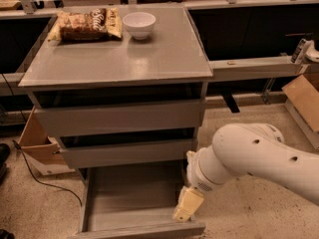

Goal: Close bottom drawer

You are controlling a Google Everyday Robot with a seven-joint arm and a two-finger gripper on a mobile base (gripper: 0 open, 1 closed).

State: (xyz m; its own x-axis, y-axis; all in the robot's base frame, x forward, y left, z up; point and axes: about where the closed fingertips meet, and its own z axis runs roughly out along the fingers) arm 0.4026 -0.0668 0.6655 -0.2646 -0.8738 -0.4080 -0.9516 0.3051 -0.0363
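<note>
The grey cabinet (149,59) stands with its bottom drawer (129,193) pulled well out at the cabinet's foot, its long shallow tray bare and its slim, handleless front panel nearest the camera. My gripper (185,205) hangs at the cabinet's lower right, over the right front part of the open tray and just behind that panel, on the end of my white arm (259,153), which reaches in from the cabinet's right side. The gripper is open; I can make out nothing in its hold. Above the open tray, the middle drawer front (124,153) and the top drawer front (119,118) sit slightly ajar in the cabinet. On the cabinet's top, towards the back, a white bowl (139,24) rests just beside a snack bag (87,25).

The drawer looks light and rigid, and I judge it should slide straight back on its runners with a steady push. With no handle to grip (the panel is plain and smooth), the place to bear on is the outer face of the front panel, near its middle, so the tray does not skew and bind. My gripper would first need to come round to the front of that panel.
</note>
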